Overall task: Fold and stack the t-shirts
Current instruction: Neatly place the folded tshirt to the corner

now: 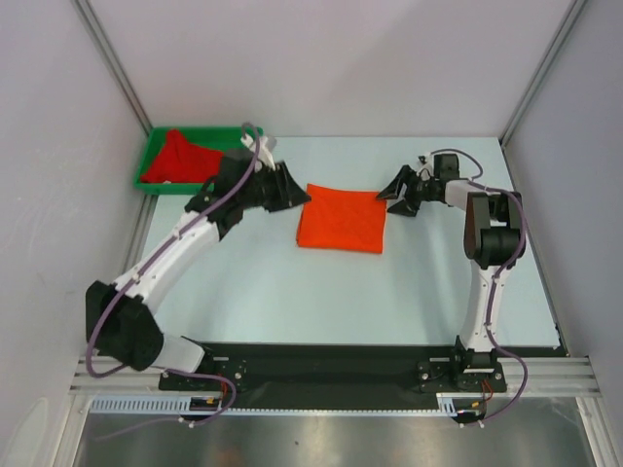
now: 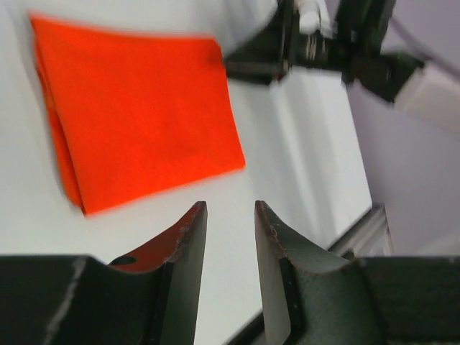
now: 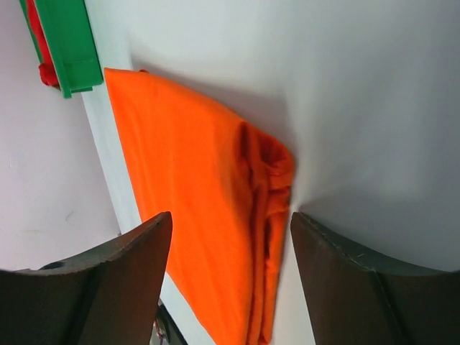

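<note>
A bright orange t-shirt lies folded into a flat rectangle in the middle of the table. The deeper red t-shirt sits crumpled in the green tray. My left gripper hovers just off the orange shirt's left edge. In the left wrist view the orange shirt lies beyond the left gripper, which is open with a narrow empty gap. My right gripper stands at the shirt's right edge. In the right wrist view this gripper is open wide above the orange shirt's layered fold edge, holding nothing.
The green tray stands at the table's back left, and its corner shows in the right wrist view. White walls enclose the table on three sides. A black rail with both arm bases runs along the near edge.
</note>
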`<state>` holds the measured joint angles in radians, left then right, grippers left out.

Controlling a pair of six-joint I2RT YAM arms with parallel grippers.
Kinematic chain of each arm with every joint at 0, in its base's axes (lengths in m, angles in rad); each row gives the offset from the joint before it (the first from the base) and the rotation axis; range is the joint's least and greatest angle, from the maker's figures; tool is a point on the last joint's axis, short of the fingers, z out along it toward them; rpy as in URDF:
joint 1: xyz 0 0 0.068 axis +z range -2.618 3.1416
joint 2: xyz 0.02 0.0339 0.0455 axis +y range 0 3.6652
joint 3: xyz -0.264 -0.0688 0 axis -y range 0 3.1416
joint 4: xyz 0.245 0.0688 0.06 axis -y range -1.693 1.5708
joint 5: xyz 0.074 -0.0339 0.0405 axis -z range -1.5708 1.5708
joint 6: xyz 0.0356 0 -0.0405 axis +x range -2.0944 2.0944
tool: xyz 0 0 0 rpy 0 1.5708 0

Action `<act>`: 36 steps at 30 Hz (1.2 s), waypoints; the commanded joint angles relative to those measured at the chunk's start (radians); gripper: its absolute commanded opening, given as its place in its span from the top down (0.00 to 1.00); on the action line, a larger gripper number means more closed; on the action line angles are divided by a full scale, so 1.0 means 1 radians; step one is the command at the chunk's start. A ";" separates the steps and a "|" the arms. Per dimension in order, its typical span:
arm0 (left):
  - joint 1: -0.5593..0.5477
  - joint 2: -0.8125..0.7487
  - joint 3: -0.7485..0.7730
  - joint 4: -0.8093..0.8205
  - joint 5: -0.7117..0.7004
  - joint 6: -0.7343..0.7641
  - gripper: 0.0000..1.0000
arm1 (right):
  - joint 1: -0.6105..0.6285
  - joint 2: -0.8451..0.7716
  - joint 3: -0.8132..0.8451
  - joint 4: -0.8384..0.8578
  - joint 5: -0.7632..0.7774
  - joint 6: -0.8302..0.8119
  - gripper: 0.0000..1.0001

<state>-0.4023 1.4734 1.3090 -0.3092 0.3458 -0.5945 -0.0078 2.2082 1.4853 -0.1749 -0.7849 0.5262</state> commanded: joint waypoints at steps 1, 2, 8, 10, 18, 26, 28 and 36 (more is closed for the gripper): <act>-0.047 -0.143 -0.184 -0.022 -0.010 -0.008 0.61 | 0.031 0.064 0.045 -0.044 0.030 -0.066 0.26; -0.049 -0.175 -0.250 -0.025 -0.011 -0.008 0.61 | 0.043 0.074 0.064 -0.079 0.036 -0.083 0.27; -0.047 -0.376 -0.361 -0.119 -0.079 0.022 0.59 | 0.058 0.111 0.081 -0.100 0.104 -0.065 0.52; -0.047 -0.401 -0.376 -0.123 -0.076 0.015 0.59 | 0.054 0.097 0.056 -0.075 0.118 -0.040 0.73; -0.052 -0.410 -0.399 -0.117 -0.056 -0.016 0.59 | -0.043 -0.120 -0.211 -0.026 0.328 0.124 1.00; -0.095 -0.352 -0.364 -0.077 -0.024 -0.030 0.59 | -0.184 -0.522 -0.552 -0.184 0.703 0.284 1.00; -0.115 -0.346 -0.356 -0.079 -0.024 -0.027 0.59 | -0.213 -0.611 -0.595 -0.268 0.783 0.311 1.00; -0.158 -0.366 -0.392 -0.038 -0.008 -0.050 0.59 | -0.603 -0.975 -0.809 -0.426 0.951 0.351 1.00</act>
<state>-0.5442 1.1381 0.9123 -0.4038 0.3187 -0.6220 -0.4488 1.3064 0.7383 -0.4980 0.0605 0.8642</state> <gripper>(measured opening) 0.408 0.034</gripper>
